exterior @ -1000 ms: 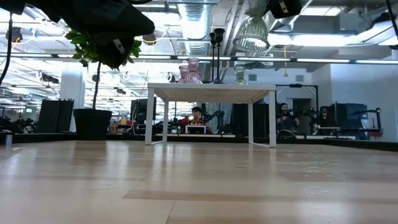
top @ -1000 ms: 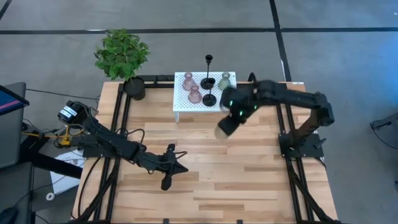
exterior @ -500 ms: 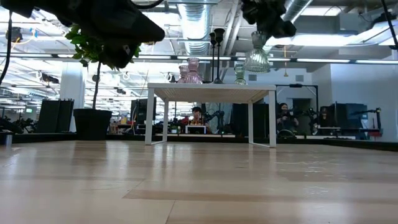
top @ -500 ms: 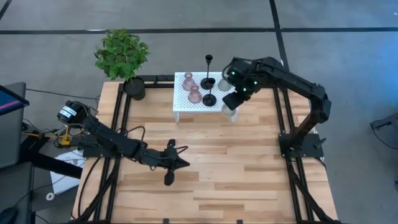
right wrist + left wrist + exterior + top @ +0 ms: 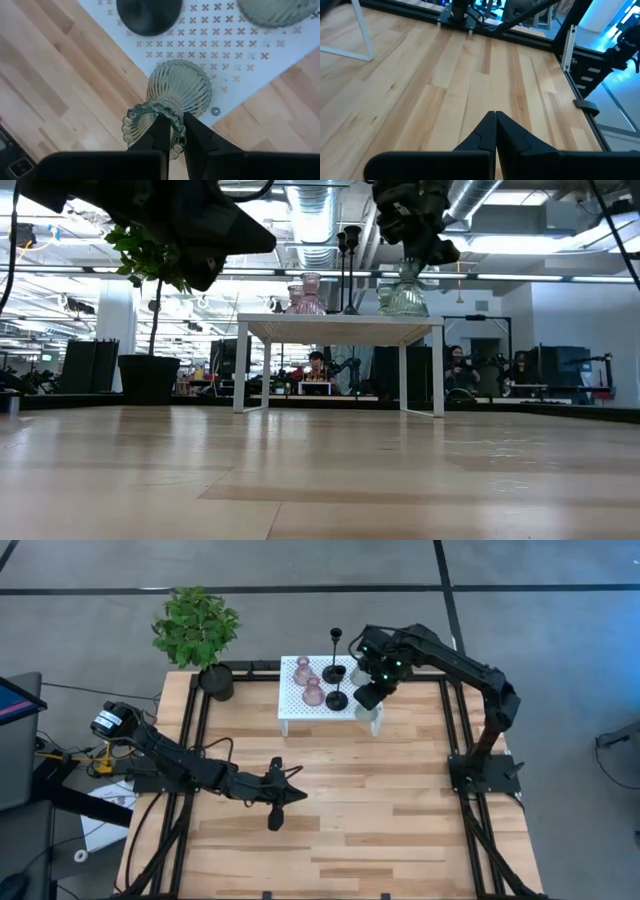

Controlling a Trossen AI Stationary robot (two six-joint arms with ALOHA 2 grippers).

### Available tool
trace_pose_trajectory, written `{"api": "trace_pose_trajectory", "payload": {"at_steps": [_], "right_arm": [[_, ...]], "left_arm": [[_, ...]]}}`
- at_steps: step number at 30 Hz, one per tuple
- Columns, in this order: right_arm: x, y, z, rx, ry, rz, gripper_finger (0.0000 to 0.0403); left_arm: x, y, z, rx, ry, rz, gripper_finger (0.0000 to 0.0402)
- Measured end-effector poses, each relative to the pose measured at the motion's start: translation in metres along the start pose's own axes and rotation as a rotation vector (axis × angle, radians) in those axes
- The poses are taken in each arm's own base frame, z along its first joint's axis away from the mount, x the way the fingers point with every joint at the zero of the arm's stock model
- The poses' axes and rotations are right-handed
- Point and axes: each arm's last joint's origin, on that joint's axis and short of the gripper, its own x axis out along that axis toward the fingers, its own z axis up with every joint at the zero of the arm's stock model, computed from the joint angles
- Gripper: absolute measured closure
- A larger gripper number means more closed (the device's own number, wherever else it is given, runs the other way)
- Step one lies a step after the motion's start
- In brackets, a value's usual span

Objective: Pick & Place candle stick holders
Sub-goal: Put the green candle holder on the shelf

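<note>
Over the white perforated stand (image 5: 290,700), right hand (image 5: 172,131) grips an olive-green holder (image 5: 176,90).

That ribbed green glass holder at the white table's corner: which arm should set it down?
Right. The right gripper grips the green holder over the white table; the left gripper is shut, far off.
</note>
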Motion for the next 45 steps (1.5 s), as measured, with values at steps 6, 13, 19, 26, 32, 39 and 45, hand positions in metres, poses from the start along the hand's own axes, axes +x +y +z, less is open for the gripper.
{"api": "trace_pose_trajectory", "payload": {"at_steps": [6, 13, 19, 26, 32, 39, 45], "right_arm": [[-0.013, -0.006, 0.013, -0.023, -0.081, -0.046, 0.0387], [-0.022, -0.016, 0.015, 0.004, -0.099, -0.051, 0.0387], [-0.022, -0.017, 0.013, -0.014, -0.088, -0.055, 0.0387], [-0.022, -0.016, 0.012, -0.014, -0.074, -0.056, 0.0387], [-0.015, -0.011, 0.013, -0.024, -0.040, -0.055, 0.0387], [-0.008, -0.008, 0.016, -0.035, -0.023, -0.038, 0.0387], [-0.004, -0.006, 0.018, -0.046, -0.014, -0.032, 0.0387]], "left_arm": [[0.001, 0.004, 0.001, -0.002, -0.002, 0.016, 0.0400], [0.003, 0.008, 0.002, -0.006, -0.007, 0.033, 0.0400], [0.003, 0.008, 0.002, -0.003, -0.007, 0.033, 0.0400], [0.003, 0.008, 0.002, -0.003, -0.007, 0.033, 0.0400], [0.003, 0.008, 0.002, -0.002, -0.006, 0.033, 0.0400], [0.003, 0.008, 0.002, -0.002, -0.006, 0.033, 0.0400], [0.003, 0.008, 0.002, -0.003, -0.006, 0.033, 0.0400]]}}
